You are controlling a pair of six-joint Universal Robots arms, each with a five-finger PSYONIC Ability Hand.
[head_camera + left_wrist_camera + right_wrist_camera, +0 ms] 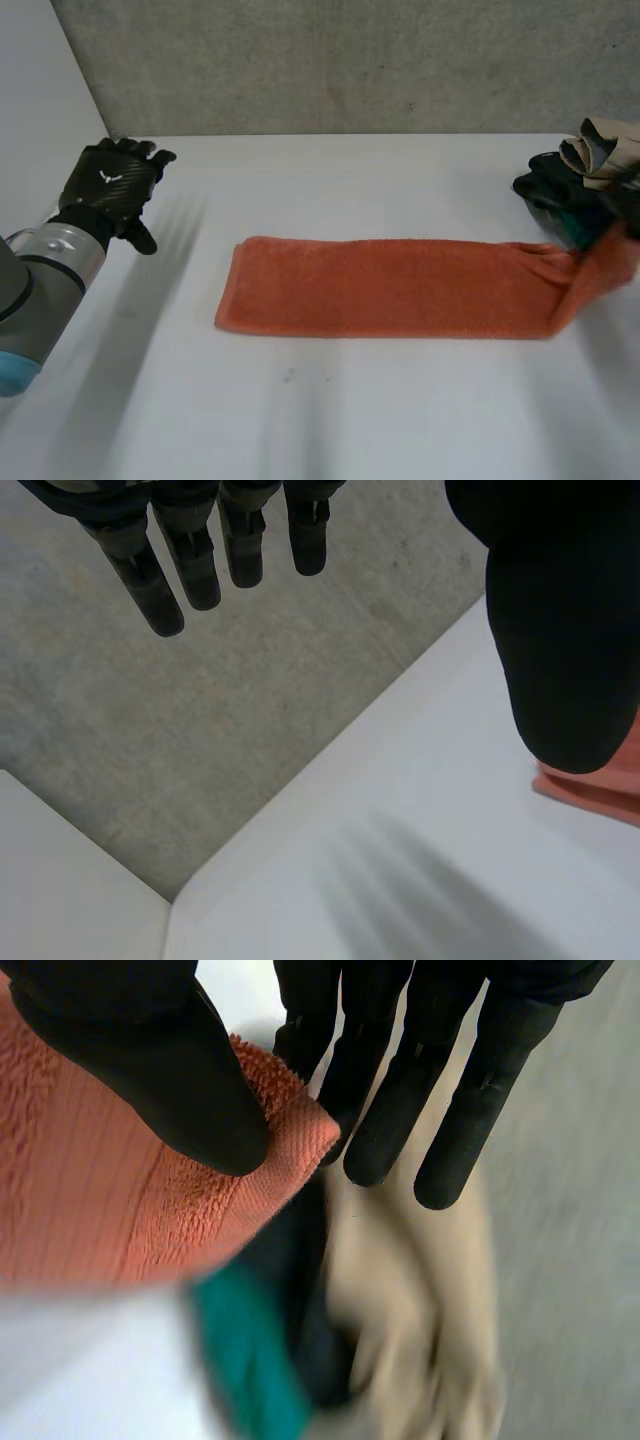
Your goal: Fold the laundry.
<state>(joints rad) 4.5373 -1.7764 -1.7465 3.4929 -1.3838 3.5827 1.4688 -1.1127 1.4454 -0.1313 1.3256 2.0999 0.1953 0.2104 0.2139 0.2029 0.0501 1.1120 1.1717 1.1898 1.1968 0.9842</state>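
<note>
An orange towel (390,285) lies in a long folded strip across the middle of the white table (330,410). Its right end is lifted off the table toward the right edge. In the right wrist view my right hand (380,1110) pinches a corner of the towel (90,1190) between thumb and fingers. My left hand (110,185) rests over the table's far left, well apart from the towel's left end. Its fingers (190,550) are straight and hold nothing, and a strip of the towel (600,790) shows just past its thumb.
A pile of other laundry (570,180), black, teal and beige, sits at the far right of the table, just behind the lifted towel end. It lies under my right hand's fingertips as beige cloth (410,1300). A grey wall (330,60) stands behind the table.
</note>
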